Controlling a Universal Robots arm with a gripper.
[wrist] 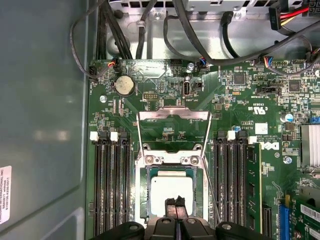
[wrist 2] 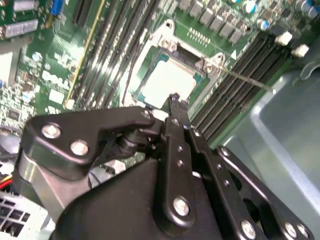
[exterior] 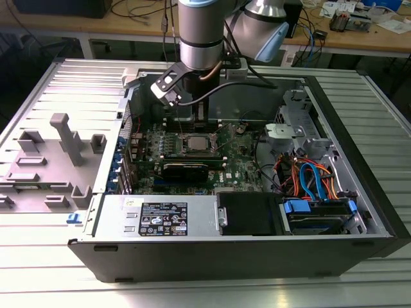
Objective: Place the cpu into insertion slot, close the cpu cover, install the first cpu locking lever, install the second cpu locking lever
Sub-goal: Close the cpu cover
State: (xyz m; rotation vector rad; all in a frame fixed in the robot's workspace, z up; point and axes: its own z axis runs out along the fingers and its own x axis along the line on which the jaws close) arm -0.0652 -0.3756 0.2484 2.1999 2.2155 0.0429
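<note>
The pincer [wrist: 176,204] has its two black fingers pressed together with nothing between them. The joined tips sit over the near edge of the cpu [wrist: 170,187], either touching the metal top or a hair above it; I cannot tell which. In the second wrist view the pincer [wrist 2: 174,99] shows the same narrow tip at the edge of the cpu [wrist 2: 167,80].

The cpu lies directly under the tips, inside the insertion slot [wrist: 142,190], and looks flat and square to the rim. Just beyond the tips, the cpu cover [wrist: 172,115] is folded back open, with green board showing through its window. A thin wire lever [wrist 2: 247,79] runs close beside the slot, unlatched. Long black memory slots [wrist: 112,185] flank the pincer on both sides.

As I judge it, the placing step is at its end and the cover is not yet closed. Doing it well means contact straight down and light, with no sideways drag, since a skewed chip could harm the contacts below. The joined tips should also stay off the lever wire.

As for writing, the board carries fine white print and logo marks. A white sticker [exterior: 164,218] with dense text sits on the metal box nearest the exterior camera, well away from the pincer. I leave all of it unread.
</note>
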